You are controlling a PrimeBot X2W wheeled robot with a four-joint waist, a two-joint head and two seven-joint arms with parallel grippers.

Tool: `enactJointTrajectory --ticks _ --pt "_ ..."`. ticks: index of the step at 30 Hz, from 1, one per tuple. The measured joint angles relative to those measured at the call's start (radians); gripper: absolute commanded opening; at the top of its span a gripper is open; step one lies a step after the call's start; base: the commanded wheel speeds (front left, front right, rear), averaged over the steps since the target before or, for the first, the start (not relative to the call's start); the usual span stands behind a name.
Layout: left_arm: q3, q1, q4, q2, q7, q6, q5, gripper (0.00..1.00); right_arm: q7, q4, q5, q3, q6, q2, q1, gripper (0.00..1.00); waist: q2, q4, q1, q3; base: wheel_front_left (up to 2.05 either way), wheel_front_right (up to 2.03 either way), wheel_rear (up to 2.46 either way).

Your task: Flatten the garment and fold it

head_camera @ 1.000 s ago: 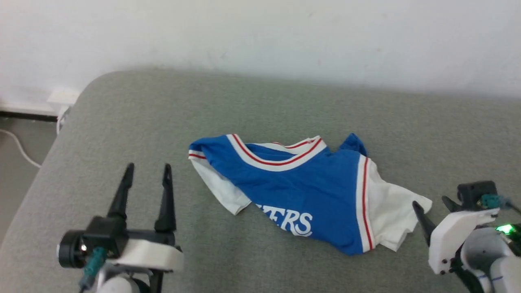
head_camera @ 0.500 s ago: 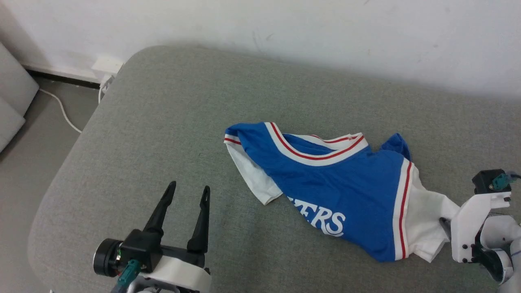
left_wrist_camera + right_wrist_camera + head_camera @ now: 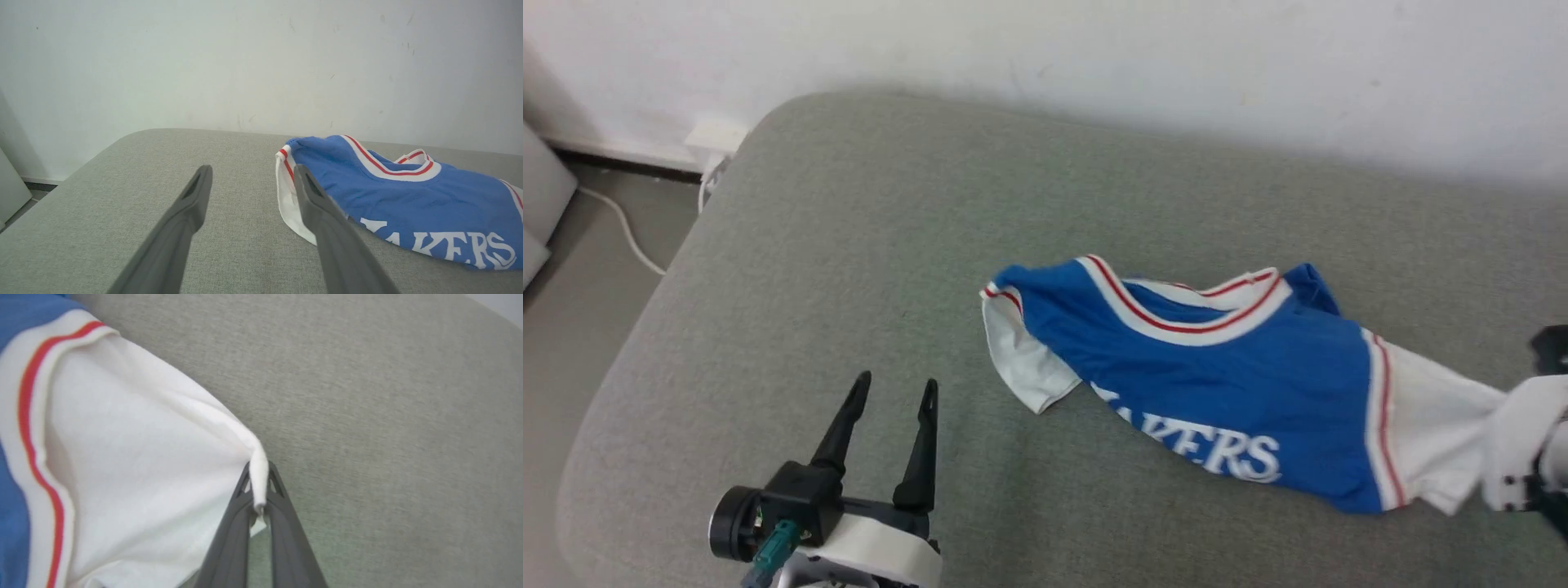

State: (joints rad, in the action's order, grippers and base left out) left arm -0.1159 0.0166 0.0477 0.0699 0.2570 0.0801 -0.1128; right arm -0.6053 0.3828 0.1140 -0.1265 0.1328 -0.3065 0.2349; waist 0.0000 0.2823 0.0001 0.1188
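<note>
One grey fabric surface (image 3: pixel 866 245) bears the garment (image 3: pixel 1217 367), a white wall (image 3: pixel 1143 41) behind.

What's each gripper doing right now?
Left gripper: open, holding nothing.
Right gripper: shut on the white sleeve of the shirt.

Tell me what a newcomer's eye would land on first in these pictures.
The royal-blue jersey, crumpled with its white lettering showing, lies right of centre on the grey cushion. The right hand is shut on the tip of its white sleeve at the cushion's right. The left hand is open at the lower left, apart from the cloth.
</note>
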Motion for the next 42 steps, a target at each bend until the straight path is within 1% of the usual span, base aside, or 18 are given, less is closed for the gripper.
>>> enactJointTrajectory --ticks 5,9,13,14,18,21,25,28,31,34,36,37,40,42 --pt "0.0 -0.005 0.024 -0.003 0.0 0.016 -0.004 1.0 0.01 -0.001 -0.038 -0.092 0.0 -0.054 0.0 0.0 0.0 -0.042 0.0 -0.016 0.0 0.0 0.0" --pt "0.004 -0.014 0.023 -0.006 0.0 0.021 -0.004 1.0 0.021 0.005 -0.059 -0.156 0.0 -0.052 -0.001 0.0 0.0 -0.066 0.0 -0.021 0.0 0.0 0.0" --pt "0.012 -0.02 0.018 -0.008 0.0 0.024 -0.004 1.0 0.054 0.03 -0.086 -0.179 0.0 -0.044 -0.015 0.0 0.0 -0.078 0.0 -0.011 0.0 0.0 0.0" --pt "0.014 -0.02 0.018 -0.009 0.0 0.025 -0.004 1.0 0.071 0.034 -0.092 -0.181 0.0 -0.038 -0.016 1.0 0.0 -0.08 0.0001 -0.009 0.0 0.0 0.0" --pt "0.017 -0.021 0.019 -0.011 0.0 0.025 -0.004 1.0 0.164 0.024 -0.095 -0.182 0.0 -0.003 -0.011 1.0 0.0 -0.098 0.0 -0.004 0.0 0.0 0.0" --pt "0.017 -0.024 0.02 -0.012 0.0 0.026 -0.004 1.0 0.247 -0.024 -0.085 -0.168 0.0 0.016 -0.004 1.0 0.0 -0.113 0.0 -0.008 0.0 0.0 0.0" --pt "0.009 -0.024 0.035 -0.012 0.0 0.034 -0.004 1.0 0.364 -0.124 -0.046 -0.151 0.0 0.041 -0.003 1.0 0.0 -0.135 -0.0001 -0.018 0.0 0.0 0.0" --pt "-0.041 -0.026 0.106 0.007 -0.017 0.042 -0.004 1.0 0.469 -0.22 -0.037 -0.129 0.0 0.061 -0.022 1.0 0.0 -0.155 0.0 -0.025 0.0 0.0 0.0" --pt "-0.097 -0.058 0.151 0.038 -0.127 0.043 -0.017 1.0 0.602 -0.313 -0.04 -0.125 0.0 0.092 -0.06 1.0 0.0 -0.175 -0.0001 -0.029 0.0 0.0 0.0" --pt "-0.133 -0.106 0.158 0.066 -0.262 0.043 -0.032 1.0 0.689 -0.372 -0.064 -0.121 0.0 0.142 -0.114 1.0 0.0 -0.195 -0.0001 -0.029 0.0 0.0 0.0" --pt "-0.14 -0.131 0.151 0.077 -0.342 0.044 -0.058 1.0 0.723 -0.382 -0.061 -0.119 0.0 0.184 -0.144 1.0 0.0 -0.208 -0.0001 -0.027 0.0 0.0 0.0" --pt "-0.142 -0.143 0.148 0.083 -0.396 0.044 -0.072 1.0 0.734 -0.382 -0.061 -0.112 0.0 0.195 -0.156 1.0 0.0 -0.215 -0.0001 -0.025 0.0 0.0 0.0" --pt "-0.149 -0.169 0.137 0.102 -0.535 0.044 -0.097 1.0 0.749 -0.372 -0.061 -0.093 0.0 0.211 -0.179 1.0 0.0 -0.233 -0.0001 -0.017 0.0 0.0 0.0" --pt "-0.151 -0.189 0.133 0.121 -0.6 0.044 -0.108 1.0 0.755 -0.362 -0.062 -0.083 0.0 0.217 -0.18 1.0 0.0 -0.244 -0.0001 -0.01 0.0 0.0 0.0"
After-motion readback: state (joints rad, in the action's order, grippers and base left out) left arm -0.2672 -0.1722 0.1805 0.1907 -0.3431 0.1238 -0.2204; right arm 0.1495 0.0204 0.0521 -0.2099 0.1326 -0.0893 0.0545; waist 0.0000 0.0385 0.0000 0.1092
